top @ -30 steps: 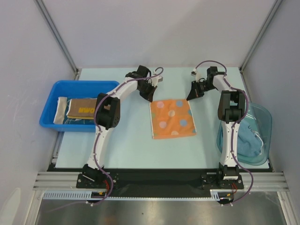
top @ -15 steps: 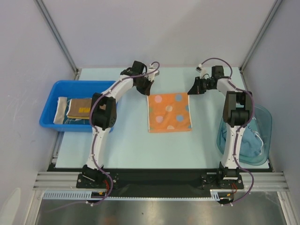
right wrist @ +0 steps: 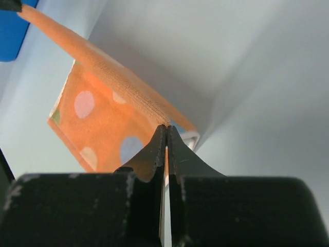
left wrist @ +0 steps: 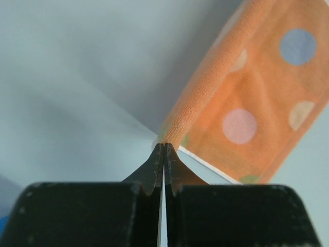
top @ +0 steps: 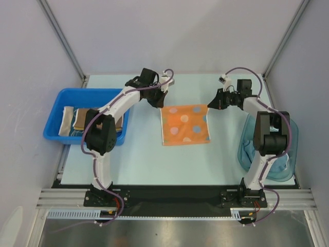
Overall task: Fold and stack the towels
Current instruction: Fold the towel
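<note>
Orange towel: corners were clamped by L gripper & R gripper; fold judged unfinished. Stacked towels were noted left of L gripper. Blue towel right of R gripper was left undone.

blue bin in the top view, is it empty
No, the blue bin holds folded cloths: a brown towel lies beside a pale towel.
</note>
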Robot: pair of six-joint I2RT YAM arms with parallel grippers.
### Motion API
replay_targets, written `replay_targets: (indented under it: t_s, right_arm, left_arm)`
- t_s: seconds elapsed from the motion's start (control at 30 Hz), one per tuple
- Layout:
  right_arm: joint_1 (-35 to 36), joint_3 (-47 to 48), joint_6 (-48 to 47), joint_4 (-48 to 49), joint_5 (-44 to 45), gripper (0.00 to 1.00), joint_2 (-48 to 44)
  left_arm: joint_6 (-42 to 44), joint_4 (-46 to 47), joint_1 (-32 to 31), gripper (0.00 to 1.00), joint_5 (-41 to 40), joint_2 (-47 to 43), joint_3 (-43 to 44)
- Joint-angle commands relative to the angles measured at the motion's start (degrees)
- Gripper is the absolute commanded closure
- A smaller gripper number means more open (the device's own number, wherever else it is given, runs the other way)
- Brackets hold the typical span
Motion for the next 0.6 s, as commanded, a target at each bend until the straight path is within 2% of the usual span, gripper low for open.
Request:
replay_targets:
  t_s: [0.0,0.3,0.57]
  right_arm:
    - [0.4,-4.8,2.0,4.0,3.9,1.0,-7.1]
    - [0.7,-21.7,8.6,7.7,10.8,1.0,-22.1]
    - [5.6,-28.4,11.2,4.6,17.9,1.0,-27.4]
  left_arm:
    - [-1.2,2.8,-1.4,1.0,-0.8,-7.9,-6.8]
    - [-4.9,6.8,-7.0,1.0,-2.2,-18.3,-20.7]
    - [-7.8,9.6,-9.3,1.0,-4.4,-20.9,-28.8]
